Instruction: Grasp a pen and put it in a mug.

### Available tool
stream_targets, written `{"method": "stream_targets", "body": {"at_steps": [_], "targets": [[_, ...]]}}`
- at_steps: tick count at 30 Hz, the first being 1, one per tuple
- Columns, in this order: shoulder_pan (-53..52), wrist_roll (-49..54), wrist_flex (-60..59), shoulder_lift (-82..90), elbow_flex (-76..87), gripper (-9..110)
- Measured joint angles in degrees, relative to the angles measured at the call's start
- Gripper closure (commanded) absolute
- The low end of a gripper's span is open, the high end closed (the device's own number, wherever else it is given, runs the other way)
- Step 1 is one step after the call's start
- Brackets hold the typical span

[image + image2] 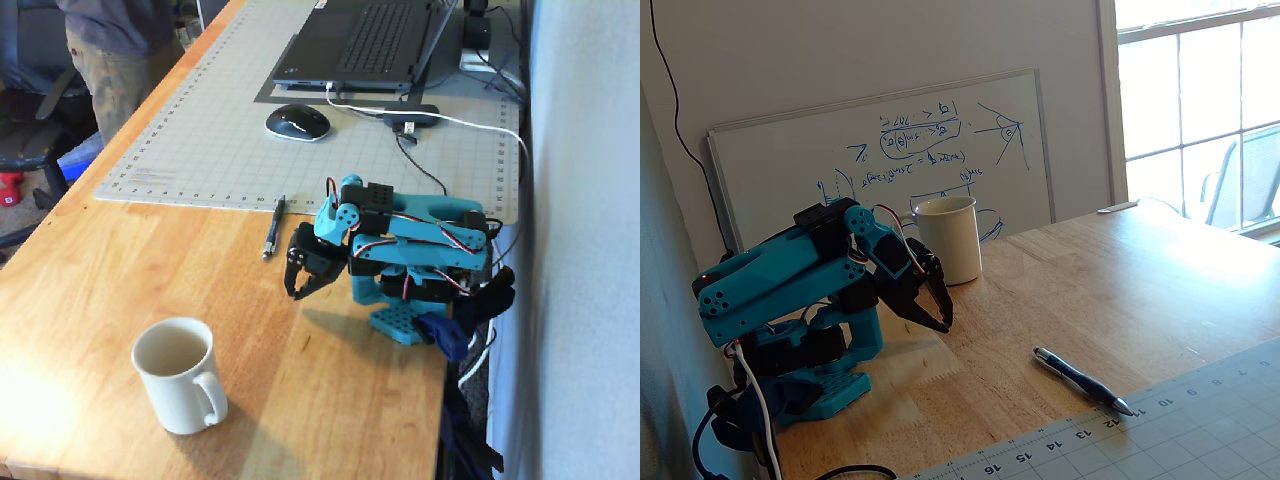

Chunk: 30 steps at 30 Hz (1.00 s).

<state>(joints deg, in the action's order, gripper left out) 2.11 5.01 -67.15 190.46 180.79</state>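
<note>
The dark pen [275,227] lies flat on the wooden table with one end over the edge of the grey cutting mat [200,140]; it also shows in a fixed view [1080,380]. The cream mug [180,375] stands upright near the table's front edge, handle toward the camera, and appears empty; it also shows behind the arm in the other fixed view [948,238]. The teal arm is folded low over its base. My black gripper [298,290] points down at the table, a short way right of the pen, and it also shows in the second fixed view [938,320]. Its fingertips nearly meet and it holds nothing.
A laptop [370,40], a mouse [297,122] and a white cable [470,125] lie on the mat at the back. A whiteboard [880,160] leans on the wall behind the mug. A person [120,50] stands at the table's far left. The table edge runs just right of the arm base [405,322].
</note>
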Motion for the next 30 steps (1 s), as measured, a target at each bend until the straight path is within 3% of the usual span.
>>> {"method": "stream_targets", "body": {"at_steps": [21, 30], "targets": [[0.0, 0.88, -0.09, 0.0, 0.0, 101], [-0.09, 10.37, 0.18, -4.57, -2.72, 81]]}}
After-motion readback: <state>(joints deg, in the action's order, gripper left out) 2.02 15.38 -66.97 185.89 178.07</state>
